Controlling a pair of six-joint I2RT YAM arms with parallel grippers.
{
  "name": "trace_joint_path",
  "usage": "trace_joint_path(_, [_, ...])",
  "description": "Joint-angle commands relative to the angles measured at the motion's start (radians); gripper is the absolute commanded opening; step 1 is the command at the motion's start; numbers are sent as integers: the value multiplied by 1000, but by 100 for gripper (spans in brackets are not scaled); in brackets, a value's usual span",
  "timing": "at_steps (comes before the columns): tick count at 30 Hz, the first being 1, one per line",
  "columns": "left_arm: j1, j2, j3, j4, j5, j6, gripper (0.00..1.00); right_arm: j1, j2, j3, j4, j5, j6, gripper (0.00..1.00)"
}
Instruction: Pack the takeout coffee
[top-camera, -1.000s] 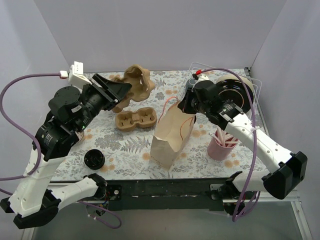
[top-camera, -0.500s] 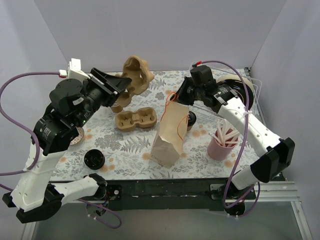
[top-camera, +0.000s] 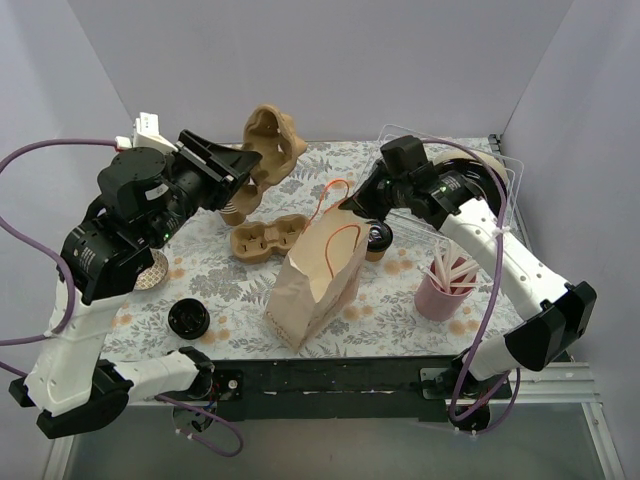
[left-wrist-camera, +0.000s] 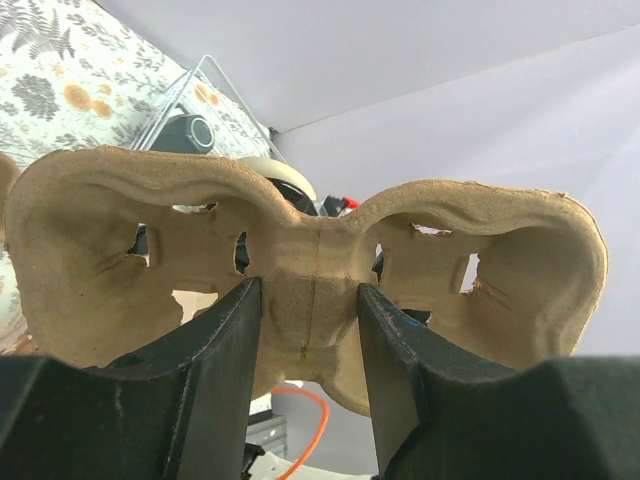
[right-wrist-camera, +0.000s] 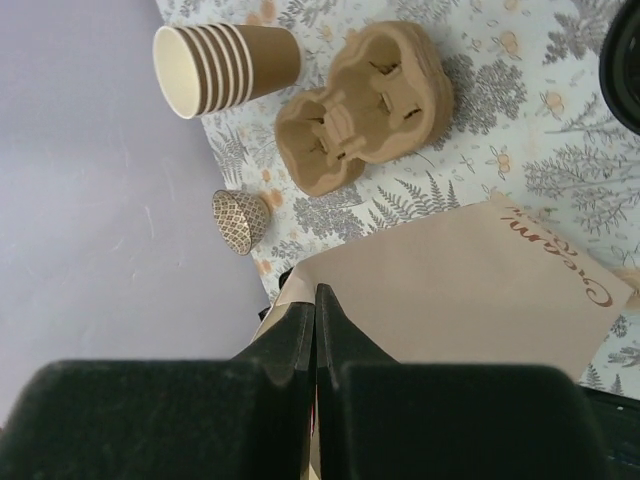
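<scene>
Aloft, left gripper (left-wrist-camera: 308, 335) clamps the cup carrier (left-wrist-camera: 310, 245); right gripper (right-wrist-camera: 316, 292), angled down, pinches the paper bag (right-wrist-camera: 450, 275).

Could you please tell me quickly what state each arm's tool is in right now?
Left tool: closed on the cardboard cup carrier.
Right tool: shut, apparently pinching the paper bag at its edge.

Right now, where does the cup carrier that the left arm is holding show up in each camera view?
Top external: upper left of centre, the held carrier raised above the table in the left gripper.
Left wrist: the held carrier fills the frame, pinched at its middle.
Right wrist: not in it; that one is a second carrier lying flat.
Shared landmark: the floral tablecloth.
</scene>
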Motion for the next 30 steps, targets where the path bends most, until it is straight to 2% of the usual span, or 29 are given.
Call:
trace_joint_path(1, [-4,-10,35,-51,-56,18,22,33,-47,-65,74,98,125,1])
trace_joint_path(7, [-4,10,60,-70,-76,50,22,89,-33,-65,91,267,252,1])
trace_joint_path(11, [-4,18,55,-53,-72,58,22,105,-20,-68,108,299,309,1])
trace_joint_path(13, [-4,27,55,-50,-73,67,22,105,-7,-61,111,299,292,5])
trace_joint_path(14, [-4,33,57,-44,-73,72,22,105,-4,-47,112,299,272,10])
trace_joint_path(16, [-4,45,69,-41,-73,78,23,105,6,-30,105,319,162,16])
trace_joint_path(17, [-4,51,77,-39,-72,84,23,103,6,-25,112,325,102,24])
trace_joint_path(18, [-4,56,81,-39,-73,89,23,93,6,-27,116,303,52,28])
trace_joint_path(21, [-4,73,103,-41,-73,98,23,67,-19,-50,136,246,-166,41])
trace_joint_path(23, [-4,79,115,-48,-73,98,23,62,-43,-68,183,227,-367,47])
trace_joint_path(25, [-4,77,115,-52,-72,98,23,57,-83,-87,237,166,-571,50])
trace_joint_path(27, [-4,76,112,-61,-72,90,23,42,-106,-84,251,97,-686,55])
trace_joint_path(30, [-4,76,103,-81,-56,68,22,22,-96,-48,197,16,-851,56])
